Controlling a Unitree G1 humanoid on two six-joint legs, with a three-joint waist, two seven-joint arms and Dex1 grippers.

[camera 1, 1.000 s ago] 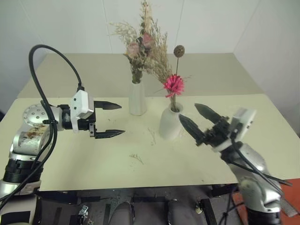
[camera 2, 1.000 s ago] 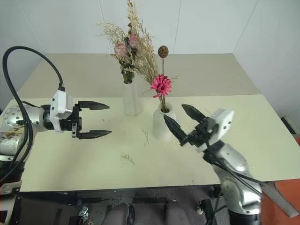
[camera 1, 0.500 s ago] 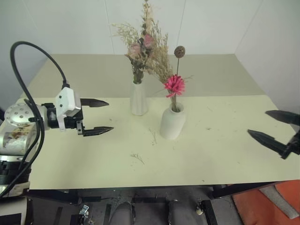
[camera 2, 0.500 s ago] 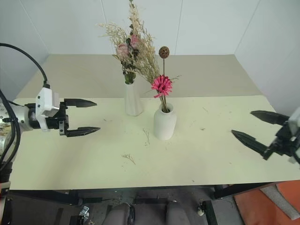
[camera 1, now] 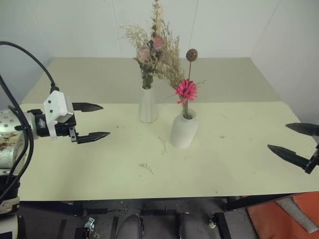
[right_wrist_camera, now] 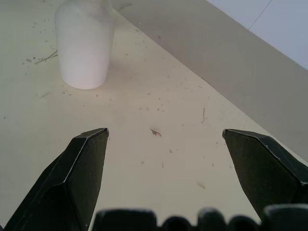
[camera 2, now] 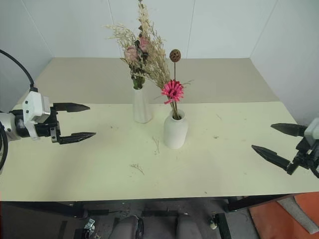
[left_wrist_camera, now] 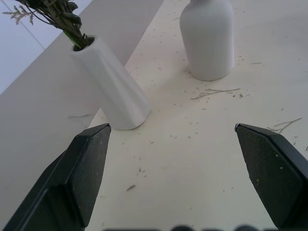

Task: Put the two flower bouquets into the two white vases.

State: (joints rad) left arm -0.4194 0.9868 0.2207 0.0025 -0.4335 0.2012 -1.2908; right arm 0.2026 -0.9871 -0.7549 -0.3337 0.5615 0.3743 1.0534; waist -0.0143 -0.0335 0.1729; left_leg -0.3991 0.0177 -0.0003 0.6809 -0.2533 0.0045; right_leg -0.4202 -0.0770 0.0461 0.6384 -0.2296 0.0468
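Both claws, left [camera 1: 91, 121] and right [camera 1: 298, 143], gape empty over the crumb-strewn cream table [camera 1: 224, 164].

Two vases stand mid-table [camera 1: 239, 164]. The tall vase [camera 1: 147, 104] is farther and left, with the rose bouquet [camera 1: 152, 52] in it. The round vase [camera 1: 184, 129] is nearer and just right, with the daisy bouquet [camera 1: 186, 89] in it. Loose twigs [camera 1: 146, 167] lie nearer, left of the round vase. The left gripper [camera 1: 91, 121] hangs over the table's left side, the right gripper [camera 1: 298, 143] at its right edge, both well apart from the vases.
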